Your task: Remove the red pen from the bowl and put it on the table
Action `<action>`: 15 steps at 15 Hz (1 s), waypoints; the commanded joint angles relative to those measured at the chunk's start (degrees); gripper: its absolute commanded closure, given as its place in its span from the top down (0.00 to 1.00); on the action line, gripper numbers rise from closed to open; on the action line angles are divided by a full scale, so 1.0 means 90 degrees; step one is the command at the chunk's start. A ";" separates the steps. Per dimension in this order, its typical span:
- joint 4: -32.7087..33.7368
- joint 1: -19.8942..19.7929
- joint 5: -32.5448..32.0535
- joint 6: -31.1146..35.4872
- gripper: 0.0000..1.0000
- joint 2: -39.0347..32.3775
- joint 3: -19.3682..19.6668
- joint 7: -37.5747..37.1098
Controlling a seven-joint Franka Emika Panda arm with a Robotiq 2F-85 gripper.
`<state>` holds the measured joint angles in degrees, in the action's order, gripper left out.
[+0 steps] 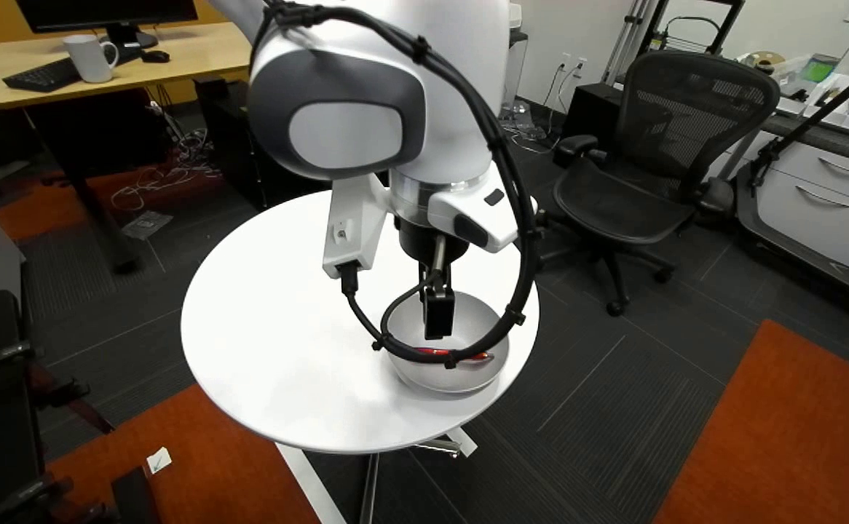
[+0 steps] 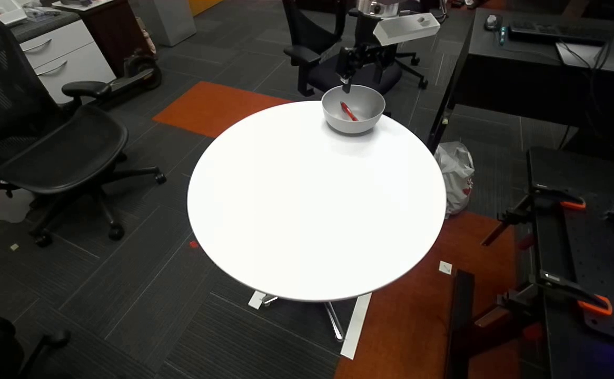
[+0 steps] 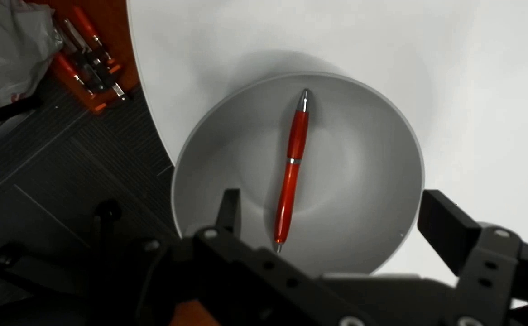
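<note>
Two fingers (image 3: 447, 231) of the gripper (image 3: 336, 210) stand wide apart in the lower half of the wrist view, one showing against the inside of the bowl (image 3: 368, 203), the other at its right rim. Inside the bowl lies the pen (image 3: 291, 174), its long axis running nearly top to bottom in that frame, tipped right at the top, silver cone toward the upper rim. In an exterior view the bowl sits near the upper edge of the round white table (image 2: 312, 210), open surface spreading from it to the lower edge; in the wrist view the table's edge comes down the upper left and passes behind the bowl's left rim. Around the table, in both exterior views, lies grey carpet (image 1: 563, 451) with orange patches (image 1: 788, 437). Farther off, in an exterior view, a chair (image 1: 625, 204) stands at upper right and a desk (image 1: 199, 54) with a mug (image 1: 88, 60) at upper left.
</note>
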<state>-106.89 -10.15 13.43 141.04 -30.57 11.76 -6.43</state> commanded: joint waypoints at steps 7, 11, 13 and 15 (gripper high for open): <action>0.1251 -0.0258 -0.0145 -0.0019 1.00 -0.1281 -0.0063 -0.0359; 0.1656 -0.0229 -0.0233 -0.0032 1.00 -0.1676 0.0001 -0.0491; 0.1853 -0.0228 -0.0281 -0.0052 1.00 -0.1855 0.0009 -0.0595; 0.2009 -0.0183 -0.0376 -0.0059 0.74 -0.1997 0.0066 -0.0724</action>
<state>-92.26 -12.03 11.92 141.05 -46.21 11.81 -9.81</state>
